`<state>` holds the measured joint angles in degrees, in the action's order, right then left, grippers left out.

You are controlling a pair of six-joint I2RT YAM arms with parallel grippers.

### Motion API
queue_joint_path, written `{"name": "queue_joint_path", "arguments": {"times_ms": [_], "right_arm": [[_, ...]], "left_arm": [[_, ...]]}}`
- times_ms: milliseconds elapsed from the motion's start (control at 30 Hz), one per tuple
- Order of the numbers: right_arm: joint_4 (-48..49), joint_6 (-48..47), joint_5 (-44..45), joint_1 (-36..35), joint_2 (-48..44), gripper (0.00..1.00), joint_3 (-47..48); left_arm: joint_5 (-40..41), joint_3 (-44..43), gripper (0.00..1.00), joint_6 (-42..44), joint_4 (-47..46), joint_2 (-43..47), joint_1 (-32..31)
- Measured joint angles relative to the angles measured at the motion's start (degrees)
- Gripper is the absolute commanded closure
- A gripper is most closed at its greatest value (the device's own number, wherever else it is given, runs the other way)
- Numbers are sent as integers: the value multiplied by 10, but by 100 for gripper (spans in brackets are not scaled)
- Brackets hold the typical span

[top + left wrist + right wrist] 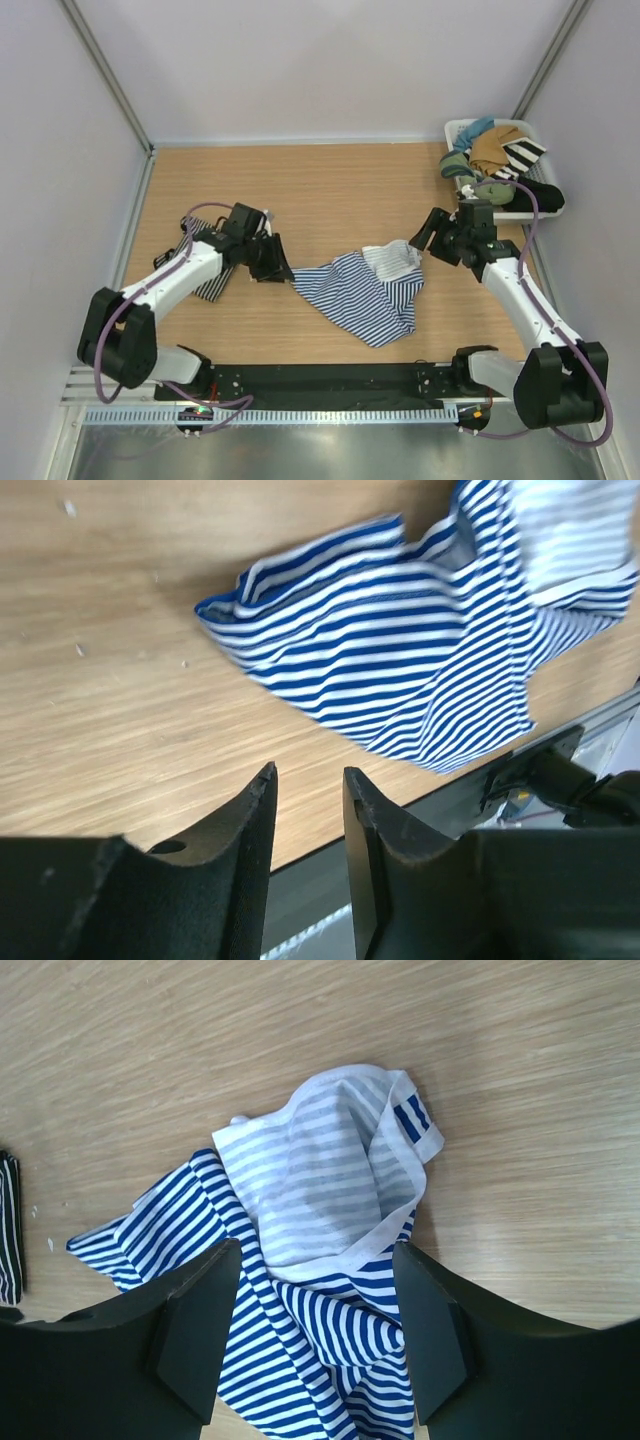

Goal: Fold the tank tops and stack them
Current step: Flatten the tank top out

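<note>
The blue-and-white striped tank top (pixel 358 292) lies crumpled in the middle of the table, its pale inside and white trim turned up at the far right end (pixel 330 1175). My right gripper (pixel 315 1250) hovers open over that end, one finger on each side of the bunched cloth and nothing pinched. Just left of the top's left corner (pixel 400 650) is my left gripper (pixel 309 775), jaws parted with only bare table between them. The fine black-and-white tank top (pixel 212 285) lies folded under my left arm; its edge (pixel 8 1225) shows in the right wrist view.
A white basket (pixel 455 130) at the back right corner holds tan, teal and bold black-and-white striped clothes, with a black cloth (pixel 535 192) lying inside at its near right. White walls enclose the table. A black rail (pixel 330 380) runs along the near edge.
</note>
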<state>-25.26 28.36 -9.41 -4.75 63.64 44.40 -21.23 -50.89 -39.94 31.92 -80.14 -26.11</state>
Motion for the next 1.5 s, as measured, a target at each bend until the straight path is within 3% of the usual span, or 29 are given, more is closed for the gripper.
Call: {"name": "queue_joint_path", "arguments": {"times_ms": [133, 333, 533, 867, 1167, 1300, 1500], "right_arm": [[1, -4, -21, -5, 20, 32, -9], [0, -6, -26, -11, 47, 32, -26], [4, -3, -24, -12, 60, 32, -63], [24, 7, -28, -19, 61, 45, -96], [47, 10, -35, -19, 61, 52, -97], [48, 12, -36, -19, 61, 53, -98], [51, 13, -37, -19, 61, 55, -98]], "left_arm": [[42, -28, 40, 4, 0, 41, -14], [115, -105, 32, 18, 5, -5, -135], [153, -215, 32, 43, 0, -122, -202], [187, -309, 32, 47, 0, -297, -202], [239, -412, 35, 48, 24, -361, -204], [269, -464, 47, 63, 38, -383, -211], [276, -522, 51, 88, 61, -434, -229]]}}
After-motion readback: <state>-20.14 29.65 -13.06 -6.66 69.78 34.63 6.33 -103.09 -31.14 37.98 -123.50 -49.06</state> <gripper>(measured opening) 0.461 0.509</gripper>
